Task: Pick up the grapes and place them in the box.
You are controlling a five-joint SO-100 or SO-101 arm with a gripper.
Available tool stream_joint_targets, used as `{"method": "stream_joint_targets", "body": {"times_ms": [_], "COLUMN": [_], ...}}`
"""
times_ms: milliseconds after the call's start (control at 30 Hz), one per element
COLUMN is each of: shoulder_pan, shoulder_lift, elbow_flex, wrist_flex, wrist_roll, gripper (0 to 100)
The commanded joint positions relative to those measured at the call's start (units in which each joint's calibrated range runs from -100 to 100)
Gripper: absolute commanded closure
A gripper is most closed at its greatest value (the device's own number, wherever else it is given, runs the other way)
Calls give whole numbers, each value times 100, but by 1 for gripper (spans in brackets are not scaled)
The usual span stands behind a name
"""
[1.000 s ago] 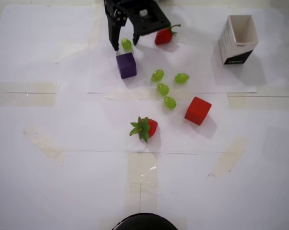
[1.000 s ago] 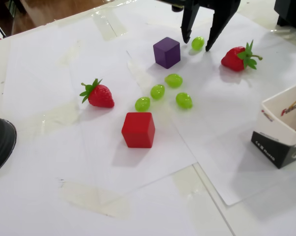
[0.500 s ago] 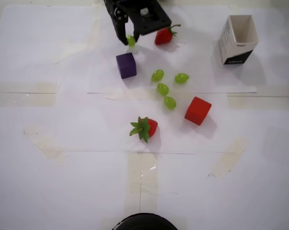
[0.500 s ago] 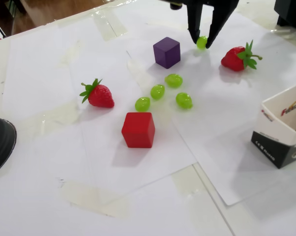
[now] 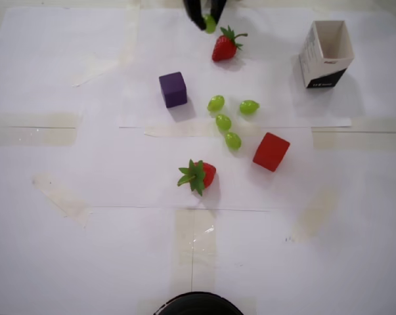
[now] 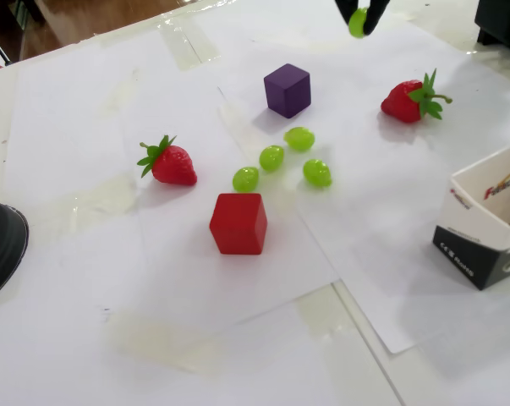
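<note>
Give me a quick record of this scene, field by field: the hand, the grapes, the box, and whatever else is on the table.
hand: at the top edge of both views, shut on one grape, lifted above the table
grapes on table: four loose grapes clustered between the purple cube and the red cube
box: upright, mouth open, appears empty in the overhead view
strawberries: one near the hand, one below the grape cluster in the overhead view
surface: white paper sheets taped down
</note>
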Motion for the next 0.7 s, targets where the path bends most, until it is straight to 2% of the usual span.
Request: {"method": "stream_joint_targets", "body": {"times_ms": [0, 167, 267, 667], "shoulder_pan": [-1317, -2347, -2648, -3332], "shoulder_lift": [29, 734, 1069, 2376], "elbow_flex": [-1214, -1351, -1423, -2642], "wrist_flex": [349, -509, -746, -354], "wrist_roll": [-640, -952, -1031, -1118], "gripper": [97, 97, 99, 99]}}
